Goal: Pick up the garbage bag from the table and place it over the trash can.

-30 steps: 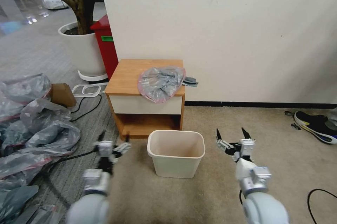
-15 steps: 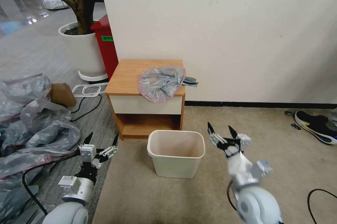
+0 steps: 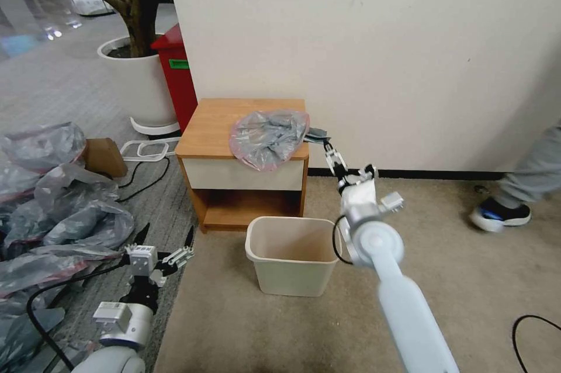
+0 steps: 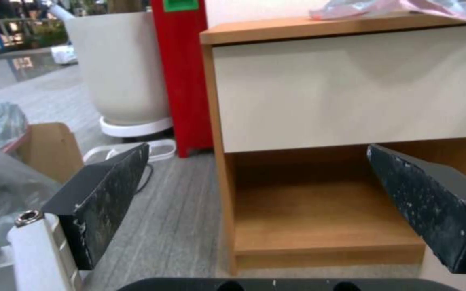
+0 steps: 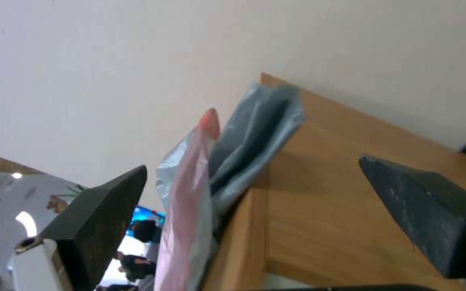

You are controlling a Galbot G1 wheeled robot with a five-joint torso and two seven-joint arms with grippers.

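Observation:
The garbage bag (image 3: 267, 138), crinkly grey with a pinkish rim, lies on the right half of the table (image 3: 213, 127) and droops over its front and right edges. My right gripper (image 3: 334, 156) is raised beside the table's right edge, close to the bag's overhanging grey corner (image 3: 318, 134). In the right wrist view its gripper (image 5: 252, 165) is open, and the bag's pink rim (image 5: 187, 202) and the table's side (image 5: 325, 190) lie between the fingers. The cream trash can (image 3: 293, 255) stands on the carpet in front of the table. My left gripper (image 3: 163, 239) hangs low at the left, open (image 4: 258, 147), facing the table's shelf (image 4: 319, 218).
A heap of grey bags (image 3: 52, 209) covers the floor at the left, with a brown box (image 3: 104, 156) behind it. A red bin (image 3: 175, 75) and a white plant pot (image 3: 137, 83) stand left of the table. A black cable (image 3: 526, 326) lies at the right.
My right arm has reached up and forward from beside the trash can to the table's right edge. My left gripper has moved slightly to the left.

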